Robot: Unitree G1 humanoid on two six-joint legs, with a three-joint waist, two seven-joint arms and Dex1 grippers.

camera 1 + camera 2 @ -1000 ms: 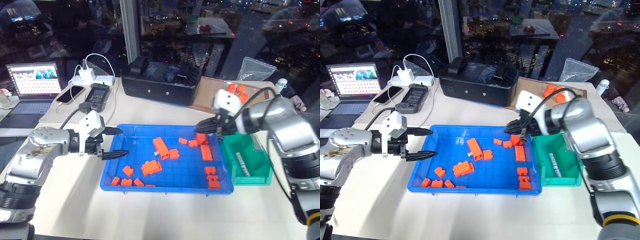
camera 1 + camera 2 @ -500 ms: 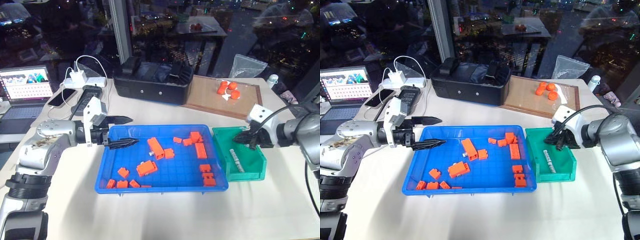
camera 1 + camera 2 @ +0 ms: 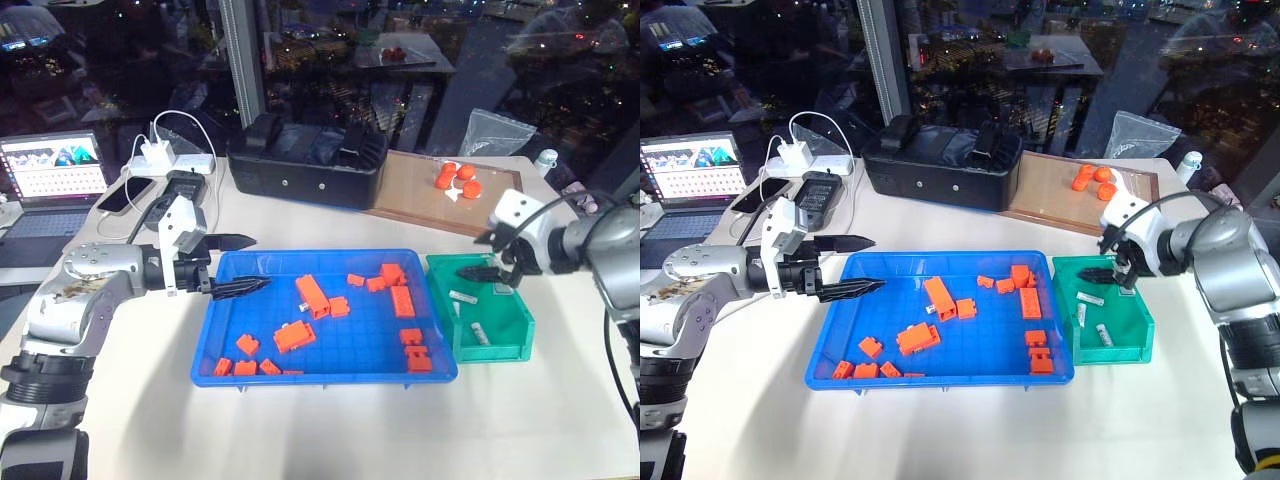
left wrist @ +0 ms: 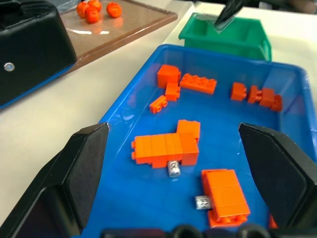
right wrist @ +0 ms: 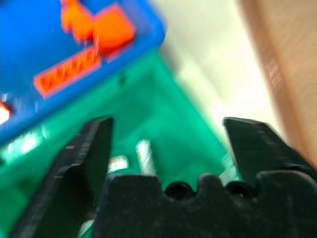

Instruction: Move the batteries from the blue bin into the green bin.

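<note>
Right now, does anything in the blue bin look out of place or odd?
Two batteries lie in the blue bin, each tucked tight against an orange block and easy to miss. Otherwise nothing looks spilled or damaged.

Left gripper (image 3: 238, 265) at left centre of the frame, fingers spread, pointing right; right gripper (image 3: 482, 257) at right, fingers apart, angled down-left.
</note>
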